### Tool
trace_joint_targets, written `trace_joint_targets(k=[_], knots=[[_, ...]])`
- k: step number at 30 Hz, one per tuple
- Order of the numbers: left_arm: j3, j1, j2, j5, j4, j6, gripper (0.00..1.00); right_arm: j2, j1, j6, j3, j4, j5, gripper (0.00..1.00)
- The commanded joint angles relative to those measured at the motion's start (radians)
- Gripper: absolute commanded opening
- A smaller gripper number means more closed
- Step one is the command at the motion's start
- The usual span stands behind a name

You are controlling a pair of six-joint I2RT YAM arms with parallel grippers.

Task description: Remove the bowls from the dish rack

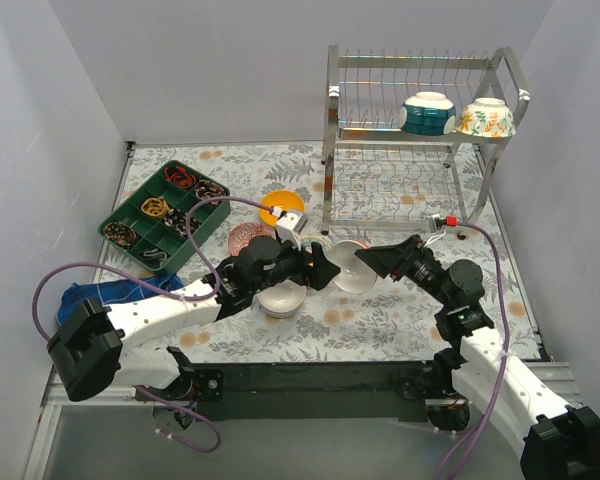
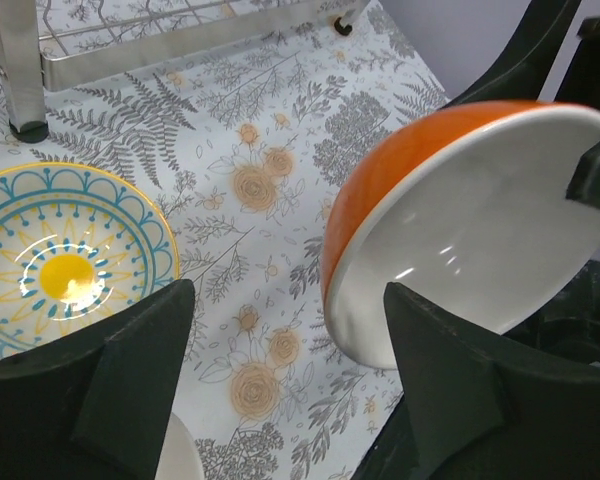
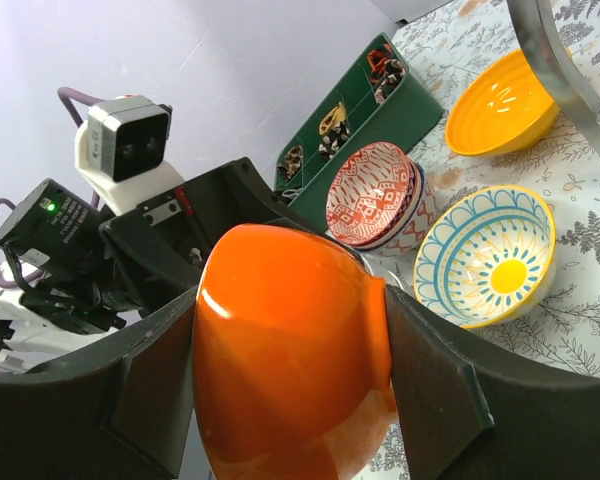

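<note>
My right gripper (image 3: 292, 350) is shut on an orange bowl (image 3: 280, 370) with a white inside and holds it tilted above the table, also seen in the top view (image 1: 352, 268). My left gripper (image 2: 280, 370) is open right in front of it. The bowl's white inside (image 2: 460, 220) faces that gripper, and its lower rim sits beside the right finger (image 2: 450, 400). The chrome dish rack (image 1: 332, 100) stands far right with a teal bowl (image 1: 427, 113) and a floral bowl (image 1: 486, 118) on its upper tier.
On the table lie a blue-patterned bowl (image 2: 65, 265), a yellow bowl (image 1: 282, 207), a red-patterned bowl on a stack (image 3: 372, 192) and a white bowl (image 1: 280, 300) under my left arm. A green compartment tray (image 1: 165, 215) and a blue cloth (image 1: 100, 292) are at the left.
</note>
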Motion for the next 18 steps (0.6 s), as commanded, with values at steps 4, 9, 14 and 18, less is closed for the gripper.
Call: trace_joint_targets(k=[4, 9, 14, 18], knots=[[0.031, -0.034, 0.019, -0.11, 0.105, -0.013, 0.54, 0.013, 0.004, 0.089, -0.046, 0.169, 0.007, 0.23], [0.04, -0.049, 0.054, -0.107, 0.115, -0.005, 0.24, 0.029, 0.004, 0.102, -0.067, 0.198, 0.008, 0.23], [0.051, -0.061, 0.083, -0.11, 0.113, 0.015, 0.03, 0.055, 0.004, 0.119, -0.086, 0.243, -0.004, 0.24], [0.045, -0.064, 0.062, -0.15, 0.096, 0.033, 0.0, 0.07, 0.004, 0.095, -0.096, 0.246, -0.004, 0.45]])
